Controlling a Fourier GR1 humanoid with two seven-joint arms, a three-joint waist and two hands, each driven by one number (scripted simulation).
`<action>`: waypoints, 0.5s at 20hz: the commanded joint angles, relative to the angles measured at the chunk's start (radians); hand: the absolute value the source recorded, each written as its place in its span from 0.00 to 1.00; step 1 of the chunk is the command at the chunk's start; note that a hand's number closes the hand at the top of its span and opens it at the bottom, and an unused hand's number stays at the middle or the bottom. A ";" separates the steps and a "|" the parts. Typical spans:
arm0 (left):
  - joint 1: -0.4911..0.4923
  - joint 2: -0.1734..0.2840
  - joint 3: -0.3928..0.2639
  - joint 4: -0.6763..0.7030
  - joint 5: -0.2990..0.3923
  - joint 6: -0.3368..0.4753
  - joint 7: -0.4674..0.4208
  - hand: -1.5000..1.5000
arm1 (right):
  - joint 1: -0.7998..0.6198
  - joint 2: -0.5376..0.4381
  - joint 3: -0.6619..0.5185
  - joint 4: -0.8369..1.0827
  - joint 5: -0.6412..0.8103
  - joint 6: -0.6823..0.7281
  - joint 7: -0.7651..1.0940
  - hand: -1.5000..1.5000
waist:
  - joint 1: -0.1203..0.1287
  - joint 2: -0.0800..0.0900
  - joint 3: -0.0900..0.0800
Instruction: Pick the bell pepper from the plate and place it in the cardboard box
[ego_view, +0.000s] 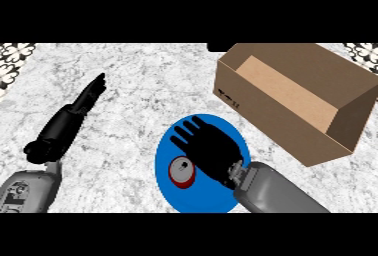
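Drink can — red, small, silver lid facing up — lies on the blue plate, left of the plate's centre and a little toward the near side. Right hand is spread over the plate just beside it, to the can's right and beyond; fingers straight and fanned, pointing away toward the far-left, holding nothing. Thumb looks to lie close to the can's right edge, though whether it touches cannot be told from this angle. Judged step: the approach, grasp not yet made. To do it well, the palm wants shifting left and slightly nearer so the can sits under the hollow of the hand rather than outside it, then fingers and thumb closing from opposite sides — a round, smooth thing on a slick plate will likely skid if nudged from one side only. Lower straight down, not in a sweep, or the plate itself may slide on the marble counter. Cardboard box stands to the right and farther back, near the plate but apart from it, open mouth up and tilted toward the view; its near wall is tall, so the carry needs a proper lift first. Left hand rests open at the left, fingers straight, well apart from everything.
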 joint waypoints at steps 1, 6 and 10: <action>0.020 -0.007 0.027 0.017 -0.005 -0.034 -0.032 0.50 | 0.061 0.008 -0.011 -0.017 0.048 0.000 -0.047 0.00 | -0.003 -0.001 0.000; 0.058 -0.046 -0.001 -0.039 -0.053 -0.019 -0.017 0.50 | 0.012 0.064 -0.051 0.112 0.106 -0.030 -0.103 0.00 | 0.001 0.000 0.000; 0.033 -0.041 0.028 -0.066 -0.038 -0.030 0.030 0.50 | 0.016 0.041 -0.065 0.209 0.168 -0.127 -0.143 0.00 | 0.003 0.000 0.000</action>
